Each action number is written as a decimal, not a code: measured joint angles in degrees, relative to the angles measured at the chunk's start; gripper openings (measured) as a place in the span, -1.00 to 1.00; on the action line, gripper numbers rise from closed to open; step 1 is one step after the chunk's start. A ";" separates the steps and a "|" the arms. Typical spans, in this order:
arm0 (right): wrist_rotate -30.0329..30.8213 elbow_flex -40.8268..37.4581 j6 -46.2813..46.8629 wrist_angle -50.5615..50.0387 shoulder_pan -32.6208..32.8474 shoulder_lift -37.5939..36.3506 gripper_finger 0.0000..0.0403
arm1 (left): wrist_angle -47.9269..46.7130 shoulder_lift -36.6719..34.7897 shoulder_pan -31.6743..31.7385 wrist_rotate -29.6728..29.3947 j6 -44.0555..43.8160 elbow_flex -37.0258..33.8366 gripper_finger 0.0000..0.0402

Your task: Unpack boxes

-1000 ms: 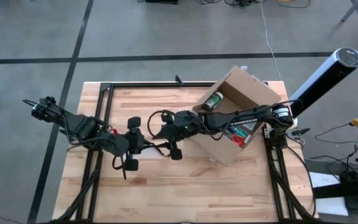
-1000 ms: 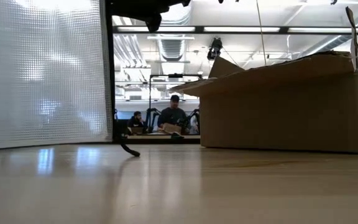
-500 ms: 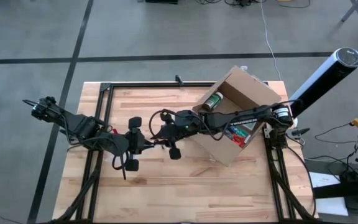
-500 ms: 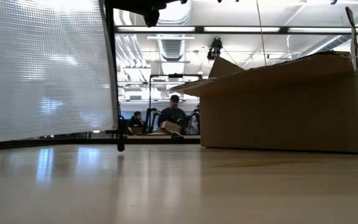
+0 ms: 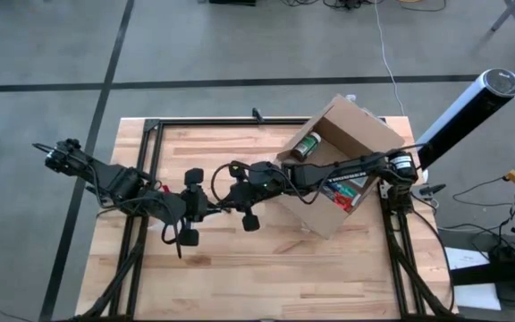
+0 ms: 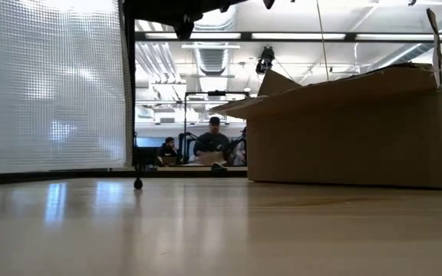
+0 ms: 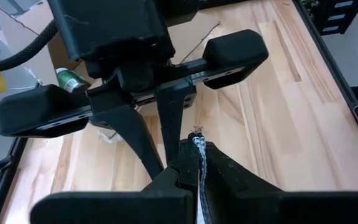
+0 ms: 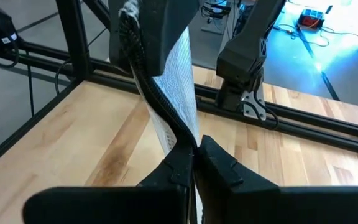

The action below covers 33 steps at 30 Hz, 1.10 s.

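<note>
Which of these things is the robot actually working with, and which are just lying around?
In the job: cardboard box; translucent pouch, pinched by left tool and right tool; green-capped bottle inside the box.
Just there: black frame on the table; white cylinder; people in the room behind.

Bright, even light falls from above, and the wooden tabletop shows only soft, faint shadows under the arms. In the low view, long ceiling lamps glow white, and the shiny tabletop near the camera looks blurry. The mesh pouch shines pale. Blue light glares on the floor in the right wrist view.
</note>
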 joint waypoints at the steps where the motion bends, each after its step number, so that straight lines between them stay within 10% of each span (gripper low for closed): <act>1: -0.01 0.00 -0.24 0.03 -0.07 0.00 -1.00 | 0.02 0.00 0.00 0.42 0.01 0.00 -1.00; 33: -3.63 0.02 -3.72 1.46 -2.27 1.97 -0.62 | 0.10 -0.09 0.13 3.48 0.58 0.00 -1.00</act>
